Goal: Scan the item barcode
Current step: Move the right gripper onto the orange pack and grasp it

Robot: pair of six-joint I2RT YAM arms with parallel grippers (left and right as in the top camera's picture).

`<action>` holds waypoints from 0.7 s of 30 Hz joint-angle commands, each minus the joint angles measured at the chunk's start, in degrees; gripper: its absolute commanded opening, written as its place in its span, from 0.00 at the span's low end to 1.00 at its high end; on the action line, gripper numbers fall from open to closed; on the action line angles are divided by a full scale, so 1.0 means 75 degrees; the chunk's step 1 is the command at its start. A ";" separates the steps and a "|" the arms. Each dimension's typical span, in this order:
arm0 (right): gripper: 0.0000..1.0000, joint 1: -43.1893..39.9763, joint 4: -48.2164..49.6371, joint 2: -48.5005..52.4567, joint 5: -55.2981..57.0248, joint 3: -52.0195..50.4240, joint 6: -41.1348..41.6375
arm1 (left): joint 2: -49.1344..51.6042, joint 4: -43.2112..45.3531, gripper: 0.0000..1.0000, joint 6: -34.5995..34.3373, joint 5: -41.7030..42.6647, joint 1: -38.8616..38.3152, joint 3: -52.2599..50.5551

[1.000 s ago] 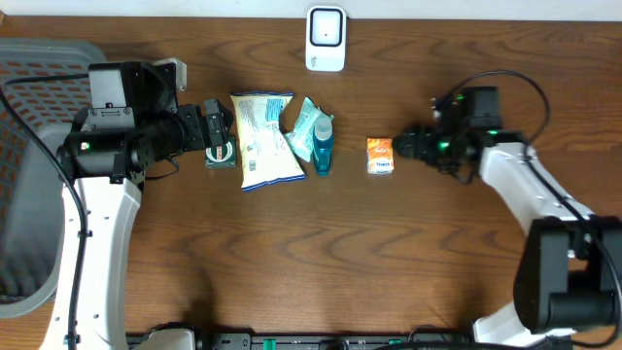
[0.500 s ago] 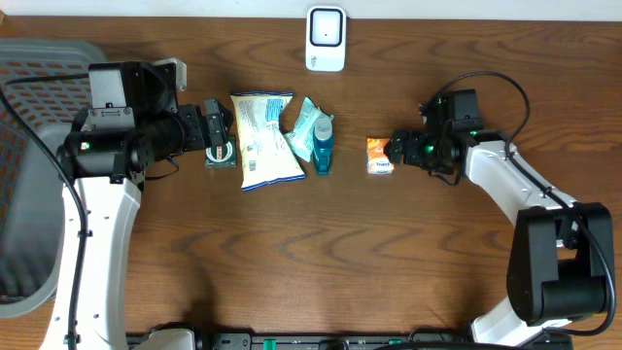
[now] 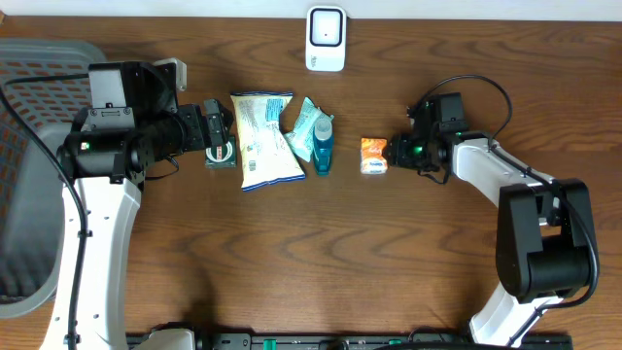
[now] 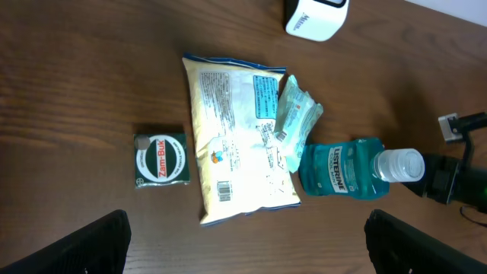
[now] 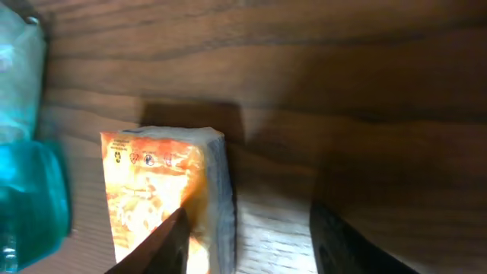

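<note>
R tool reached orange pack; wrist cam: edge betw fingers.

The table is brown with wavy wood lines. The packet is orange. The bottle is blue-green, its cap white. The bag is white and blue, the box green, the scanner white, the basket grey.

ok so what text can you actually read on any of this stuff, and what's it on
"Zam-Buk": on the green box.
"LISTERINE": on the teal bottle.
White bag: printed panels and a barcode, too small to read.
Small teal packet: print too small to read.
Orange packet: small symbols and print, too blurred to read.
White scanner: faint marking, not readable.
</note>
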 commanded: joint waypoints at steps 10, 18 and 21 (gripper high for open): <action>0.41 -0.0443 -0.0009 -0.0111 -0.1349 0.0169 -0.0073 | 0.0020 0.0006 0.98 0.0125 -0.0055 -0.0009 0.0012; 0.55 -0.0539 0.0160 -0.0323 -0.1874 0.0204 0.0318 | 0.0020 0.0006 0.98 0.0125 -0.0055 -0.0009 0.0012; 0.56 -0.0361 0.0195 -0.0219 -0.1749 0.0204 0.0318 | 0.0020 0.0006 0.98 0.0125 -0.0055 -0.0009 0.0012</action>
